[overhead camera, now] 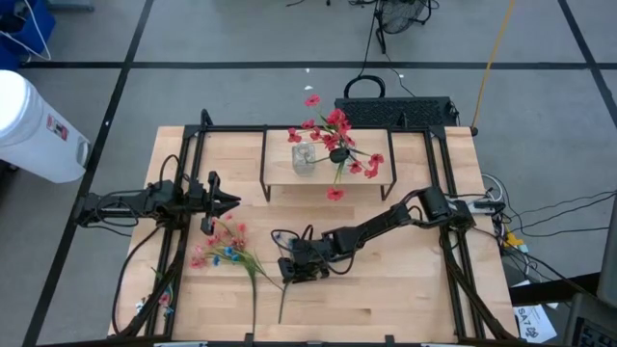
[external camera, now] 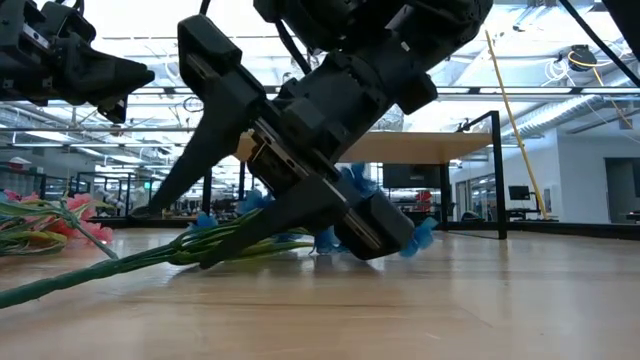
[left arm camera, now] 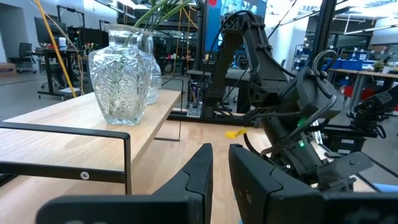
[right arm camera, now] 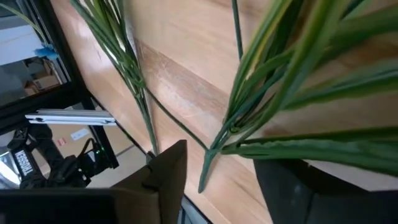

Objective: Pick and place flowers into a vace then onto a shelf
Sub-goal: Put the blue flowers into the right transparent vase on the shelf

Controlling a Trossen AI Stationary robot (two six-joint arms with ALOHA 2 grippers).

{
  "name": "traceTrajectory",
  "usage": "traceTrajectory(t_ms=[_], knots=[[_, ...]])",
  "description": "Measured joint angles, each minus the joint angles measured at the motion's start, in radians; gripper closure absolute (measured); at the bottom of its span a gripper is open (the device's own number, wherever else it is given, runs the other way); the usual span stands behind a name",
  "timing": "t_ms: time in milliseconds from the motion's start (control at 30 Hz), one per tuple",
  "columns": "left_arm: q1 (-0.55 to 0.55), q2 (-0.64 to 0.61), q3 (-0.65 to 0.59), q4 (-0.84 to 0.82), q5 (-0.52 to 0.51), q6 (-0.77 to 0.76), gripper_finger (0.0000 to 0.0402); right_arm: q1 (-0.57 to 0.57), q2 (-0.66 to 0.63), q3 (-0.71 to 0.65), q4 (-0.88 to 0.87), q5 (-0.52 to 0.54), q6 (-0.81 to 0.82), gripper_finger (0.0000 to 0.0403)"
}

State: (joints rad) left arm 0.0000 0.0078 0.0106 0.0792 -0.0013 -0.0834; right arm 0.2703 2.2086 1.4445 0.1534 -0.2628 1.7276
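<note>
I've got the right pincer (overhead camera: 294, 273) down low on the worktop (overhead camera: 405, 289), near-centre, its fingers straddling the green stems of the blue spray (external camera: 330, 215). In the right wrist view the stems (right arm camera: 292, 81) run between the two dark fingers (right arm camera: 165, 177), with a gap still showing on both sides, so jaws part open around the stems, not clamped that I can see. In the low view the blue blossoms peek out behind the pincer (external camera: 290, 215), and the stems trail left along the wood.

Left pincer (overhead camera: 229, 201) hangs over the left side of the worktop, pointing right toward the shelf (overhead camera: 280, 173). In its own wrist view its fingers (left arm camera: 202, 174) stand close together with only a narrow slit between, nothing held.

Pink spray (overhead camera: 220, 246) lies flat on the worktop, left of the right pincer and just near of the left pincer, stems (overhead camera: 255, 280) running toward the near edge.

Red spray (overhead camera: 337, 145) is in a vase (overhead camera: 337, 154) on the shelf, blossoms spilling over the right half of the shelf. A clear cut-glass vase (overhead camera: 303, 158) stands upright just left of it on the shelf board; the left wrist view shows it (left arm camera: 119, 74) with green stems (left arm camera: 155, 9) rising behind it.
</note>
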Motion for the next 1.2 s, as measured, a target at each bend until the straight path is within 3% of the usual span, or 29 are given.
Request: traceTrajectory(t_ms=[200,367,800,1000,1200], knots=[[0.0,0.0,0.0,0.0,0.0,0.0,0.0344,0.0,0.0,0.0,-0.001,0.0,-0.017,0.0312],[0.0,0.0,0.0,0.0,0.0,0.0,0.0344,0.0,0.0,0.0,-0.008,0.0,-0.13,0.0391],[0.0,0.0,0.0,0.0,0.0,0.0,0.0344,-0.001,-0.034,-0.001,-0.068,0.084,-0.495,0.0402],[0.0,0.0,0.0,0.0,0.0,0.0,0.0344,0.025,-0.094,-0.001,-0.122,0.182,-0.62,0.0402],[0.0,0.0,0.0,0.0,0.0,0.0,0.0344,0.069,-0.184,-0.001,-0.314,0.304,-0.671,0.0403]])
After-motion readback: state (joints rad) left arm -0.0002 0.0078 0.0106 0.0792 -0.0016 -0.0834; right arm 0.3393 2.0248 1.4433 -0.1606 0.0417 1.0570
